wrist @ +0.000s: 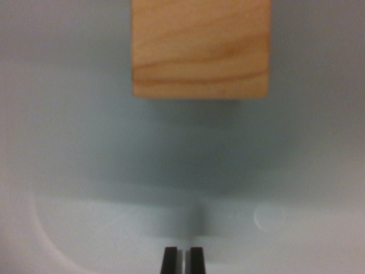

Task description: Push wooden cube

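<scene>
The tool (182, 260) shows only as two dark fingertips at the bottom edge of the wrist view, standing close together with a thin slit between them and nothing clamped. They look set for pushing, not for grasping.

The wooden cube (199, 48) sits straight ahead of the tool, at the top of the view, with its upper part cut off by the frame. Its top face is pale wood with a darker grain band running across it, and its lower edge in the view is raised above the tabletop (85, 148). The cube lies slightly toward the wrist view's right of the line the fingertips draw. A clear stretch of bare tabletop separates the two; they are apart, not touching.

The tabletop is a smooth pale grey-blue surface. Nearer the tool it carries faint curved marks and a small ring-shaped mark (269, 217) toward the wrist view's right, and a soft shadow lies just ahead of the fingertips. No tabletop edge or corner is in view.

My reading is that the approach is in hand and the push itself not yet begun. The next move calls for a straight advance, low to the tabletop, to meet the cube's near face close to its middle; an off-centre contact would likely turn the cube instead of sliding it.
</scene>
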